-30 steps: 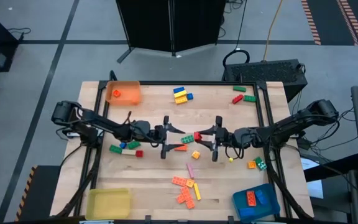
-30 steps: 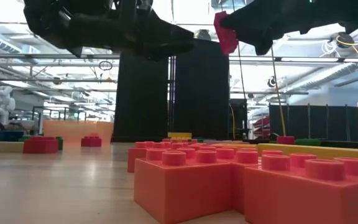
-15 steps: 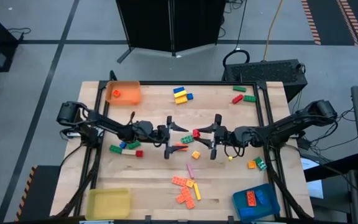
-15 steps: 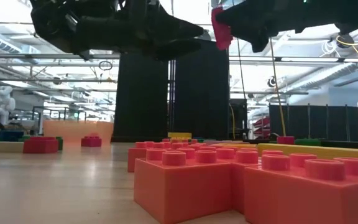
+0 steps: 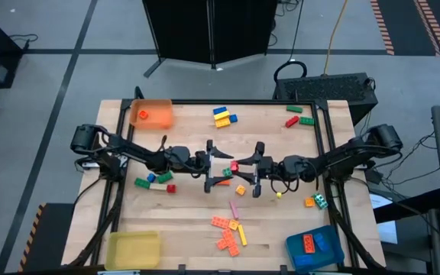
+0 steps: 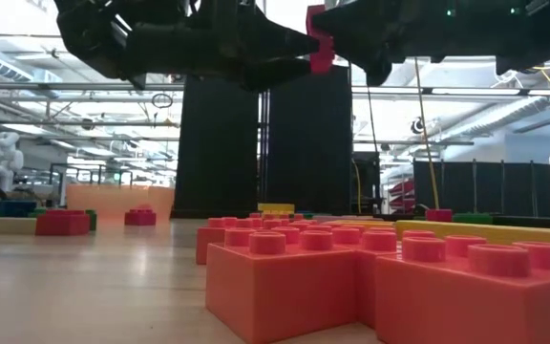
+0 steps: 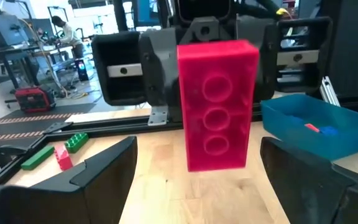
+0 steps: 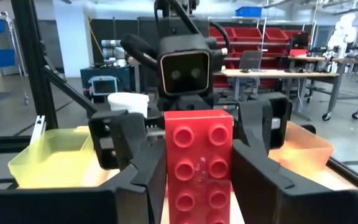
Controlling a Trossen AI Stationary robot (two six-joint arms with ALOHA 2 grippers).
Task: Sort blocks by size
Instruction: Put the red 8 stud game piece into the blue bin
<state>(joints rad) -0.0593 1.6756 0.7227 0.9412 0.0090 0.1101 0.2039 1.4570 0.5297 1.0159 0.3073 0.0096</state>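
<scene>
From above, the two arms meet over the middle of the wooden tabletop (image 5: 182, 221). The right pincer (image 5: 244, 169) grips a red block (image 5: 234, 166) and holds it out toward the left pincer (image 5: 218, 164), whose fingers stand spread wide on either side of the block's free end without closing on it. Loose blocks lie all round: an orange cluster (image 5: 228, 233) nearer the front edge, a yellow-and-blue group (image 5: 223, 116) at the far edge, red and green ones (image 5: 299, 118) in the far right corner, and a mixed handful (image 5: 154, 180) under the left arm. An orange tray (image 5: 153, 113) sits in the far left corner, a yellow tray (image 5: 134, 249) at the near left, and a blue tray (image 5: 315, 246) at the near right.

At tabletop height, big orange blocks (image 6: 351, 287) fill the foreground and hide most of the surface; the red block (image 6: 321, 48) shows high up, clear of the wood, between the two dark arms.

The left wrist camera looks at the underside of the red block (image 7: 217, 106), with three round hollows, clamped by the right pincer behind it, and the blue tray (image 7: 316, 124) beyond.

The right wrist camera shows the studded face (image 8: 198, 165), standing between its own fingers (image 8: 260, 180), with the left pincer's open fingers (image 8: 118, 140) just past it.
</scene>
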